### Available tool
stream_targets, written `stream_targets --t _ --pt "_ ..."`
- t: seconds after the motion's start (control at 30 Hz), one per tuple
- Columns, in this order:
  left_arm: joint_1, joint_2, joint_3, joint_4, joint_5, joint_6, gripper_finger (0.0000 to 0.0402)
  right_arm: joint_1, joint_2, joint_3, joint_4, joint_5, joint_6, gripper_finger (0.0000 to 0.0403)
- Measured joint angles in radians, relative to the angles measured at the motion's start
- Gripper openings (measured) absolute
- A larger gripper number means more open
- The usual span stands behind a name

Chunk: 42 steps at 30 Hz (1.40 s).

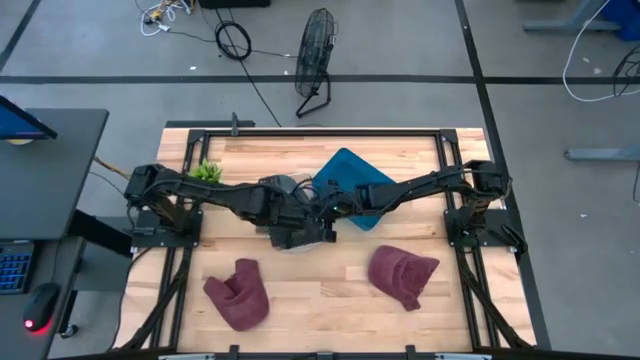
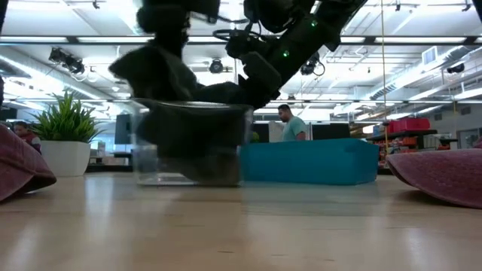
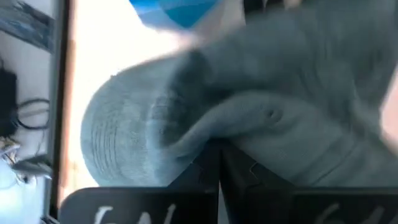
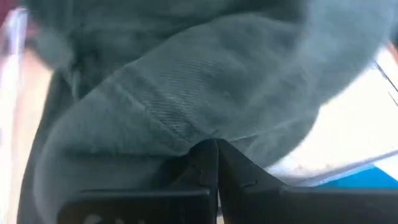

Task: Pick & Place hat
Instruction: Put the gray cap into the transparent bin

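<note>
A grey cap [image 2: 167, 71] hangs between both grippers over a clear plastic bin [image 2: 192, 147] at the table's middle. Its lower part sags into the bin. My left gripper [image 3: 216, 152] and my right gripper [image 4: 214, 149] are both shut on the cap's cloth; seen from above, they meet near the table's centre [image 1: 305, 208]. Two maroon hats lie on the near half of the table, one to the left [image 1: 238, 292] and one to the right [image 1: 403, 275]. My left gripper pinches a fold of the grey cap's crown cloth [image 3: 249, 121] between its two fingers, next to the rounded brim [image 3: 121, 134]. The cap is held up off the table. My right gripper pinches a stitched fold of the grey cloth [image 4: 186, 127] between its shut fingers. The cloth bulges out around the fingertips and hangs below the hold.
A teal box [image 1: 350, 185] sits just behind the bin, toward the far right. A small potted plant [image 1: 207, 172] stands at the far left. The near middle of the wooden table [image 1: 320, 300], between the two maroon hats, is bare.
</note>
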Motion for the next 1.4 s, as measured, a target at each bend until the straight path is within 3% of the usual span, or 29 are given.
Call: stream_targets --t 0.13,0.4,0.7,1.03,1.4 --pt "0.016 -0.001 0.029 0.078 -0.016 0.043 0.0003 0.000 0.000 0.000 0.037 -0.072 -0.003 0.0000" --pt "0.049 0.000 -0.057 0.095 0.009 -0.001 0.0002 0.012 -0.011 0.002 0.028 -0.015 -0.004 0.0000" --pt "0.034 -0.002 -0.185 0.304 0.088 0.030 0.0002 0.043 -0.074 0.002 -0.023 -0.004 -0.032 0.0000" --pt "0.085 -0.010 -0.342 0.341 0.161 -0.003 0.0002 0.093 -0.156 0.003 -0.082 0.020 0.002 0.0000" --pt "0.082 -0.003 -0.349 0.354 0.214 0.038 0.0002 0.094 -0.147 0.003 -0.096 0.021 -0.003 0.0000"
